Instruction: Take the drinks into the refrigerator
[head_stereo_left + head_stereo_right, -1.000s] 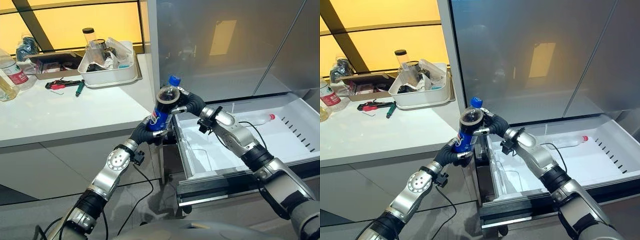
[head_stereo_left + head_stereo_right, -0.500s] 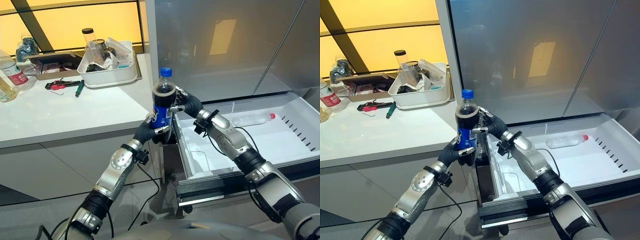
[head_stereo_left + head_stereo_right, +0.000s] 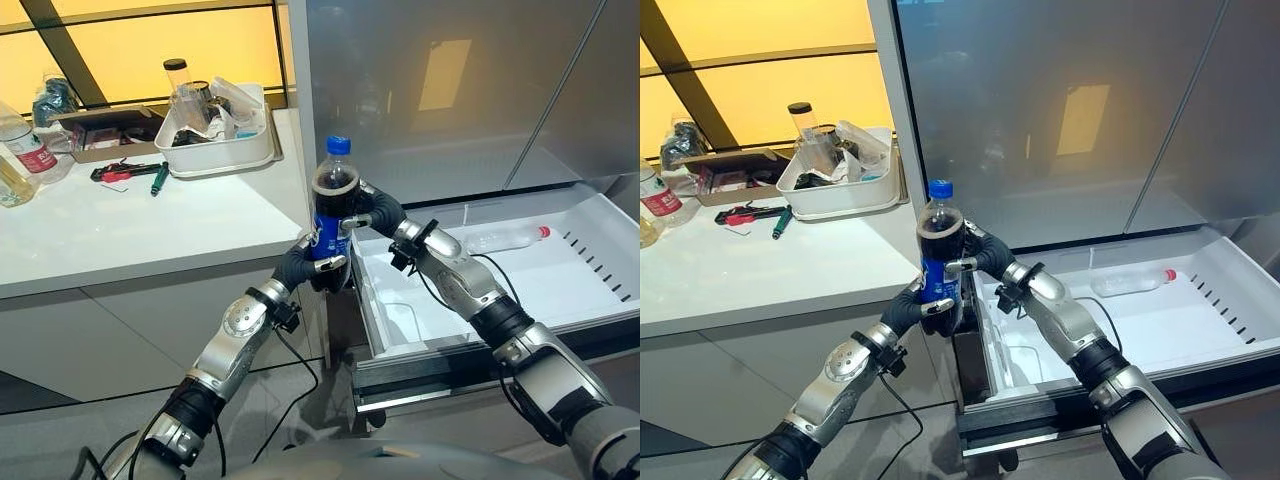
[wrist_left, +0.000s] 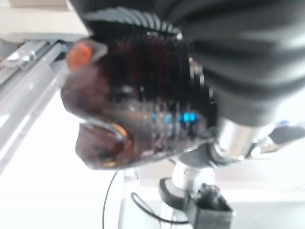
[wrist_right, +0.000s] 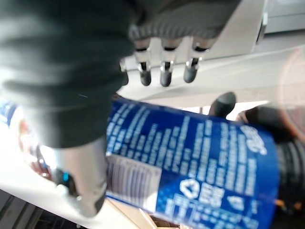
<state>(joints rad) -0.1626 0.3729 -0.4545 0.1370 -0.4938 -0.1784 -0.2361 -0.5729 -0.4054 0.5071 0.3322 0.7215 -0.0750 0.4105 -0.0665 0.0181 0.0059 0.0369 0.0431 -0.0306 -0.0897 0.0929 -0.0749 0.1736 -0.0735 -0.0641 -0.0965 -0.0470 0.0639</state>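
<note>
Cola bottle (image 3: 331, 205), blue cap, blue label, dark liquid: held upright in the air at the corner of the white counter (image 3: 150, 225), just beside the open refrigerator drawer (image 3: 480, 290). Label print shows in the right wrist view, with a recycling mark; wording too blurred to read. Left hand (image 3: 308, 266) wraps the bottle's lower part, fingers curled round it. Right hand (image 3: 368, 211) is at the upper part below the neck, fingers and thumb spread, not yet closed on it.

In the drawer: a clear plastic bottle (image 3: 505, 238) with red cap, lying on its side near the back wall.

On the counter: white bin (image 3: 222, 150) of clutter, red-handled pliers (image 3: 122, 170), cardboard box (image 3: 105, 130), water bottle (image 3: 28, 147) cut off at the frame edge.
</note>
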